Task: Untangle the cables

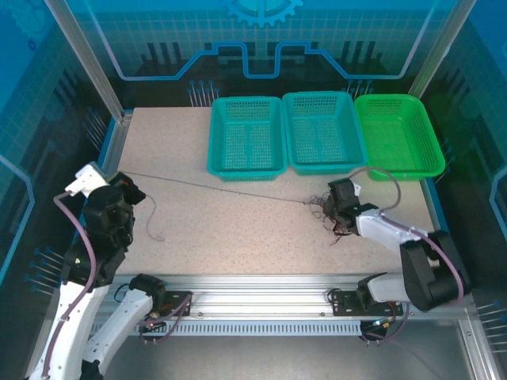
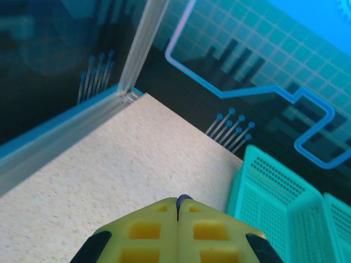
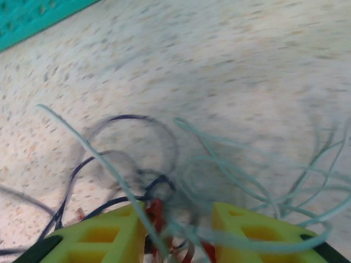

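Yellow left fingers (image 2: 164,219) pinch cable (image 1: 214,187), right fingers (image 3: 241,222) apart astride tangle (image 3: 164,186) (red, wrist view)

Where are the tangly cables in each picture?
Top external: the cables bunch up right of centre, at the right gripper. One dark strand stretches left to the left gripper.
Left wrist: a tiny dark bit of strand peeks out between the shut left gripper's fingertips, bottom centre.
Right wrist: loops tangle across the lower middle, some between the right gripper's parted jaws.
Shared landmark: the speckled table.
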`<state>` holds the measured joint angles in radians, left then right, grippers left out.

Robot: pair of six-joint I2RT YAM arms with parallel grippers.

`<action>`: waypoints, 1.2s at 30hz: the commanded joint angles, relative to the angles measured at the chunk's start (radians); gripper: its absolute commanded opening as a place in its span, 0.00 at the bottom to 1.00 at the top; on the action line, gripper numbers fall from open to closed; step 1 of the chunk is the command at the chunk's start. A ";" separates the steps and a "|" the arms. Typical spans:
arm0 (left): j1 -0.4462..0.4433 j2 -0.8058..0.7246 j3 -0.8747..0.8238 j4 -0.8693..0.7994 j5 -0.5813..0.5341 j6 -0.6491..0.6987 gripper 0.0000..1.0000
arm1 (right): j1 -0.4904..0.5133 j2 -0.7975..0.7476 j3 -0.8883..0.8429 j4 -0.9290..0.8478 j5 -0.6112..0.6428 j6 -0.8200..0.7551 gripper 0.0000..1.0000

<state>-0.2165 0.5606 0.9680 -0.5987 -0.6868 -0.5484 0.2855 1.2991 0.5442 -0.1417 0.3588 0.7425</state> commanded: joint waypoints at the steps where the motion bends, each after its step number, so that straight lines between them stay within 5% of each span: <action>1: 0.023 -0.005 0.026 -0.006 -0.082 0.041 0.00 | -0.050 -0.068 -0.034 -0.014 0.013 0.015 0.35; 13: 0.061 0.047 0.030 0.030 -0.002 0.038 0.00 | -0.201 -0.127 -0.034 -0.033 -0.063 -0.067 0.40; 17: 0.063 0.074 0.012 0.046 0.077 0.037 0.00 | -0.056 -0.185 0.008 0.043 -0.281 -0.297 0.61; 23: 0.063 0.096 -0.048 0.081 0.141 -0.005 0.00 | 0.297 0.019 0.227 -0.064 -0.222 -0.438 0.72; 31: 0.069 0.116 -0.060 0.055 0.121 0.030 0.00 | 0.332 0.353 0.384 -0.094 -0.045 -0.320 0.74; 36: 0.112 0.130 -0.064 0.045 0.127 0.040 0.00 | 0.333 0.474 0.442 -0.114 -0.074 -0.319 0.68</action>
<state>-0.1356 0.6857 0.9169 -0.5488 -0.5697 -0.5392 0.6189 1.7424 0.9401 -0.2169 0.2722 0.4026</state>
